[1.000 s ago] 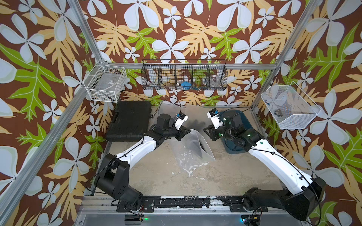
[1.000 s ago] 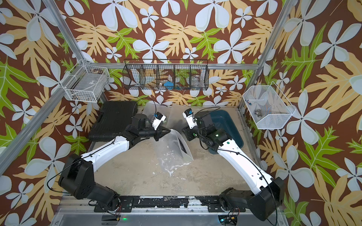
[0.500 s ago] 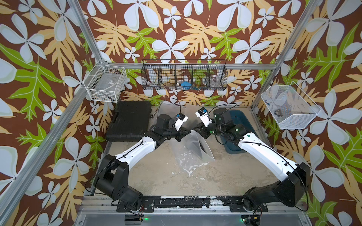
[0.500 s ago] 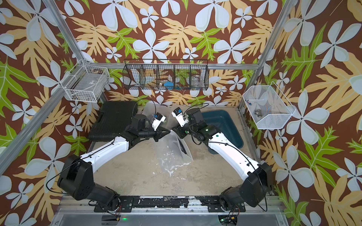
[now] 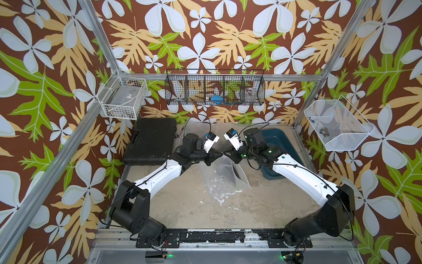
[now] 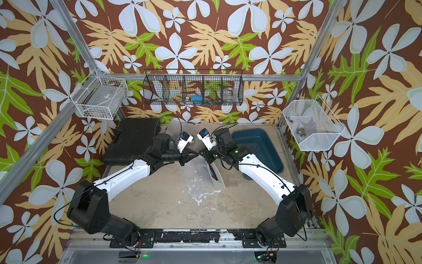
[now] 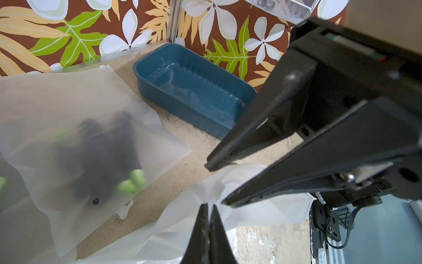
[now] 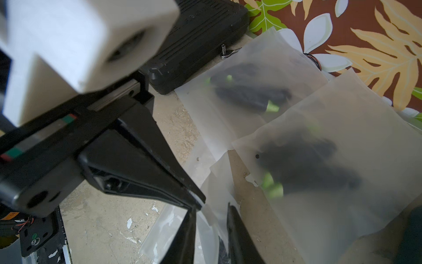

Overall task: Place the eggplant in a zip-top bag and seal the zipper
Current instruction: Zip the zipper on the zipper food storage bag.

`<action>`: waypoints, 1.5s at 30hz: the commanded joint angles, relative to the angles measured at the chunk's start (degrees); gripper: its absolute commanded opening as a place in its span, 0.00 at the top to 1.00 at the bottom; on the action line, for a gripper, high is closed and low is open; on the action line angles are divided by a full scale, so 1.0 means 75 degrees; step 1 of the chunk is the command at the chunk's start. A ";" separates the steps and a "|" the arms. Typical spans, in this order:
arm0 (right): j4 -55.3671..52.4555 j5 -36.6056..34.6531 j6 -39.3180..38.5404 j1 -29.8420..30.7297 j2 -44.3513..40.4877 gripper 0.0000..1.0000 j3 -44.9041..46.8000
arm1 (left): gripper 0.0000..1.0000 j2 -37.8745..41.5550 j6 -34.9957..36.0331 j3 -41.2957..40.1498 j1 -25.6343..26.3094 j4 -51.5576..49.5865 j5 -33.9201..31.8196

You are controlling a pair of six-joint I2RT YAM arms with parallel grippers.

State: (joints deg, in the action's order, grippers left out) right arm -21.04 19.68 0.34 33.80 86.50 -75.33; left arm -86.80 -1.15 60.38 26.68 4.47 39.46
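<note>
Your left end effector (image 7: pixel 209 206) is pressed together on the bag's (image 5: pixel 225 185) top edge and holds it up off the desk (image 5: pixel 182 205). Your right end effector (image 8: pixel 212 207) sits just beside it, jaws slightly spread astride the same edge. The eggplant (image 6: pixel 213 172), a dark shape, lies inside the bag, below both. The zipper likely runs from that pinch toward your right arm.

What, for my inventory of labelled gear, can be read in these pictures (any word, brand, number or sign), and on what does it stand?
No text reads clearly anywhere.
Dark print on the right arm's white wrist camera: too small to read.
Marks on the orange tag on black hardware: blurred.
Print on the sheet in the white wire basket: too small to read.
</note>
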 commanded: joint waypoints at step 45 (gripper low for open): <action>-0.0942 -0.0633 0.0564 0.0040 -0.0584 0.94 0.0715 | 1.00 -0.0247 -0.0663 0.0220 -0.0040 0.0075 -0.2097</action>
State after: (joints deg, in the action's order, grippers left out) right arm -22.81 16.08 2.72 34.06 83.35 -70.50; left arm -88.27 -4.51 61.45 26.85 4.60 32.58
